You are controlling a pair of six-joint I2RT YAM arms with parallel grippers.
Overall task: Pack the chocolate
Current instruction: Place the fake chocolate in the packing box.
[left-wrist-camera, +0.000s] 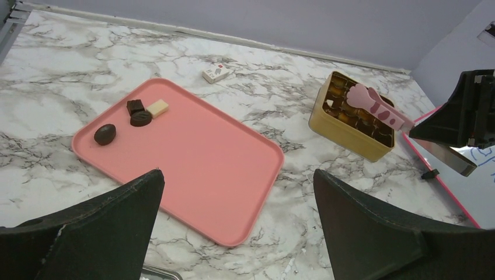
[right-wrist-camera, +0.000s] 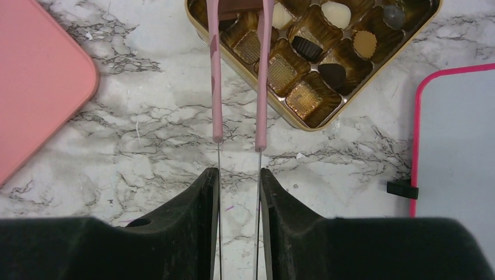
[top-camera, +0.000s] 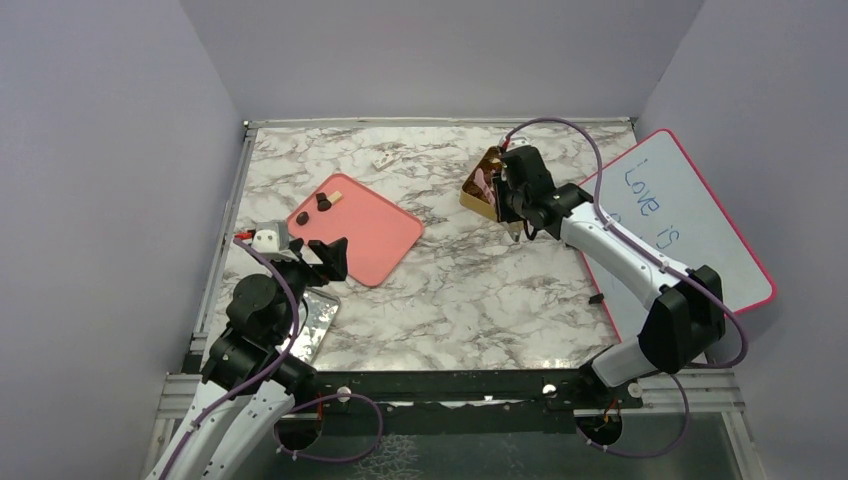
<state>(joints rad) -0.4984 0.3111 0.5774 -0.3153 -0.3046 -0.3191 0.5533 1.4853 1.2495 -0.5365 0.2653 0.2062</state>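
Several chocolate pieces lie at the far corner of the pink tray [left-wrist-camera: 204, 157]: a dark oval [left-wrist-camera: 105, 134], a dark square [left-wrist-camera: 135, 107], a dark leaf shape [left-wrist-camera: 140, 118] and a cream bar [left-wrist-camera: 157, 108]. More chocolate [right-wrist-camera: 307, 48] fills cups in the gold box [right-wrist-camera: 303, 119]. My right gripper [right-wrist-camera: 239, 172] is shut on the pink tweezers [right-wrist-camera: 217, 87], whose tips reach over the box [left-wrist-camera: 350, 125]. My left gripper [left-wrist-camera: 236, 175] hangs open and empty above the tray's near edge.
A small white wrapped item [left-wrist-camera: 216, 73] lies beyond the tray. A pink-framed whiteboard [top-camera: 690, 220] with a black clip [right-wrist-camera: 403, 189] sits at the right. A shiny metal piece [top-camera: 315, 320] lies by the left arm's base. Walls close three sides.
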